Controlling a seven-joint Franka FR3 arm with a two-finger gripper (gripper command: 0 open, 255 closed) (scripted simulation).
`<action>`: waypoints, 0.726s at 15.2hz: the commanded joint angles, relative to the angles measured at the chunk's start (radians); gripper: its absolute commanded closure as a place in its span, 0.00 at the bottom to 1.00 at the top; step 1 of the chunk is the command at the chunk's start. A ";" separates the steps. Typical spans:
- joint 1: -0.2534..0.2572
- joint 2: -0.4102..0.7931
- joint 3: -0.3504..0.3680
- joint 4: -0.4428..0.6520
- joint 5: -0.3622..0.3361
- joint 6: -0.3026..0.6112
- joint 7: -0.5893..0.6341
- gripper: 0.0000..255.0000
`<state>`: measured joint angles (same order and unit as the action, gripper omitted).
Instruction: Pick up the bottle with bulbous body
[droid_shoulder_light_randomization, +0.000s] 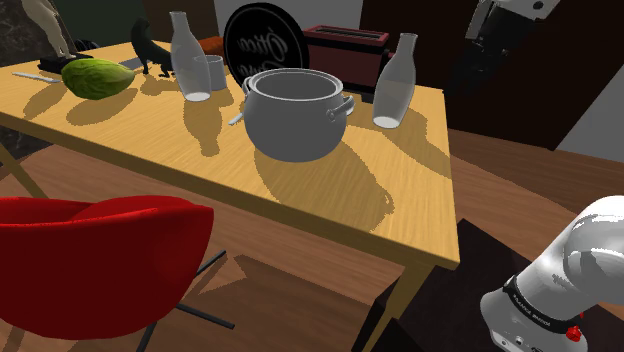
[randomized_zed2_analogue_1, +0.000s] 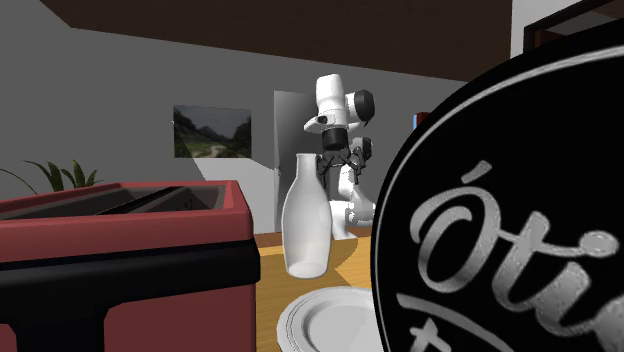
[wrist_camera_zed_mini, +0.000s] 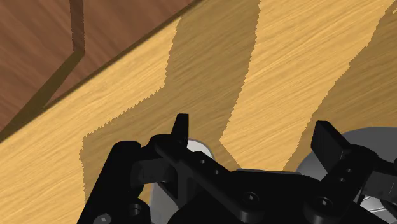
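table (droid_shoulder_light_randomization: 400, 190): wood, carries pot, sign, box, bottles & cup.
chair (droid_shoulder_light_randomization: 90, 260): red, at table's near side, shoulder view's lower left.
arm (randomized_zed2_analogue_1: 333, 100): white w/ dark joints, behind the bottle in 2nd ext. view.
pot (droid_shoulder_light_randomization: 295, 115): grey, two handles, mid-table.
sign (droid_shoulder_light_randomization: 262, 42): black, round, white script, at far edge behind pot.
box (droid_shoulder_light_randomization: 345, 50): dark red, far edge, betw. sign & bottle.
bottle (droid_shoulder_light_randomization: 393, 88): white, bulbous body, narrow neck. Upright on table nr far corner, shoulder view's right. Right of pot, apart from it.
2nd bottle (droid_shoulder_light_randomization: 190, 60): white, upright, left of pot.
gripper (wrist_camera_zed_mini: 254, 137): jaws wide apart, gripping nothing, above table.
cup (droid_shoulder_light_randomization: 215, 72): white, just beside 2nd bottle.
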<state>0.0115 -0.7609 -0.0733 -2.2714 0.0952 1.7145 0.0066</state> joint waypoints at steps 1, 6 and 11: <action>0.000 0.000 0.000 0.000 0.000 0.000 0.000 0.00; 0.008 0.211 -0.021 0.232 -0.030 -0.042 -0.042 0.00; 0.014 0.426 -0.039 0.501 -0.051 -0.116 -0.082 0.00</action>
<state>0.0234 -0.3826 -0.1105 -1.8250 0.0480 1.6092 -0.0692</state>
